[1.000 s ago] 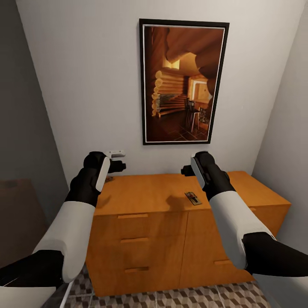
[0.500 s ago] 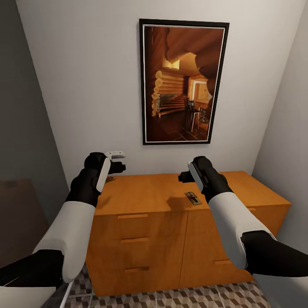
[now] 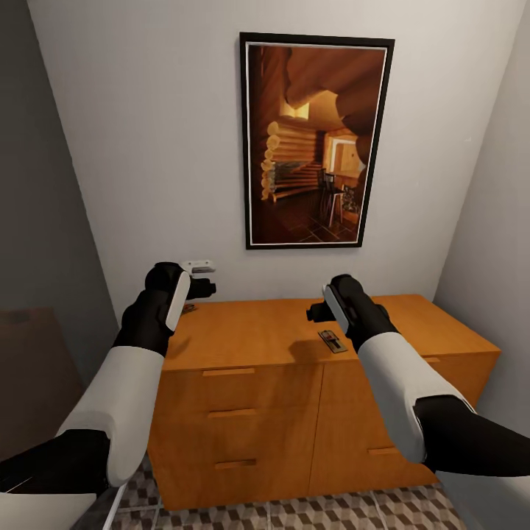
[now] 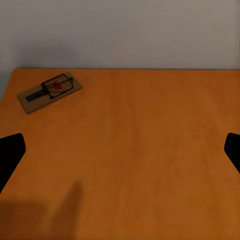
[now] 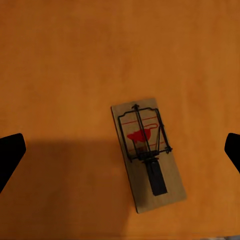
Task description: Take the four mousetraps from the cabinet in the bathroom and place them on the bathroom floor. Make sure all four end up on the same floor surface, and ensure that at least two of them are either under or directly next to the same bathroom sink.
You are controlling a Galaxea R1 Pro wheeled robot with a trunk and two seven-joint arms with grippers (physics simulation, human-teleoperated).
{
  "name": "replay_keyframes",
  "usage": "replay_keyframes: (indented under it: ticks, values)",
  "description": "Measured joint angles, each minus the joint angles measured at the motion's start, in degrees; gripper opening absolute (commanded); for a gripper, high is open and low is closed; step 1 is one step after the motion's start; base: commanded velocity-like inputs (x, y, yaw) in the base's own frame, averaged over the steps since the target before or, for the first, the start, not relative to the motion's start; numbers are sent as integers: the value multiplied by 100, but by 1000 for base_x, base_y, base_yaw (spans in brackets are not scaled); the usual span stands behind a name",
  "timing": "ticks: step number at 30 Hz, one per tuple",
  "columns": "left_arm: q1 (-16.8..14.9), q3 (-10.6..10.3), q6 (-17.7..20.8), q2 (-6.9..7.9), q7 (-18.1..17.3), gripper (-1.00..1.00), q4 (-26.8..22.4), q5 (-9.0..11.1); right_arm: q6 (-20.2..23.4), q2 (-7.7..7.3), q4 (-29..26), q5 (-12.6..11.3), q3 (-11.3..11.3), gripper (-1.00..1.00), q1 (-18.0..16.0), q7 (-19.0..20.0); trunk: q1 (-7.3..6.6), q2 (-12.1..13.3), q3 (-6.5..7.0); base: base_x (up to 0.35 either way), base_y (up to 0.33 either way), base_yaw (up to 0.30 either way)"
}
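Note:
The orange-brown cabinet [image 3: 258,383] stands against the white wall, with two mousetraps on its top. One mousetrap [image 3: 333,341] lies near the front edge, just below my right gripper [image 3: 316,311]. In the right wrist view this mousetrap [image 5: 147,152] sits between the spread fingertips [image 5: 11,155] of the open right gripper [image 5: 120,155]. The other mousetrap [image 3: 188,308] lies at the back left corner, under my left gripper [image 3: 205,285]. In the left wrist view that mousetrap [image 4: 50,91] lies ahead of the open left gripper [image 4: 120,155]. Cube-patterned bathroom floor [image 3: 331,511] shows below the cabinet. The sink is out of view.
A large framed picture [image 3: 315,140] hangs above the cabinet. A small white fitting [image 3: 199,264] is on my wrist by the left gripper. Grey walls close in on both sides, and a dark brown shape [image 3: 29,368] stands at the left.
My right gripper has moved a little left and down, closer over the front mousetrap. The left arm has stayed almost still.

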Motion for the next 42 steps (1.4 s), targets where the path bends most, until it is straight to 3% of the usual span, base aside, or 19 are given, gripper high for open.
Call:
replay_keyframes:
  ticks: [20,36,42]
  values:
    - [0,-2,0,0,2,100,-7,-21,0,-87,71,18,-6,100,0,5,0,0,0,0,0,0]
    - [0,-2,0,0,0,100,-7,-22,1,-521,83,-22,-18,100,0,148,0,0,0,0,0,0]
    - [0,-2,-4,0,-3,100,-9,-22,1,-614,111,-23,-15,100,0,304,0,0,0,0,0,0]
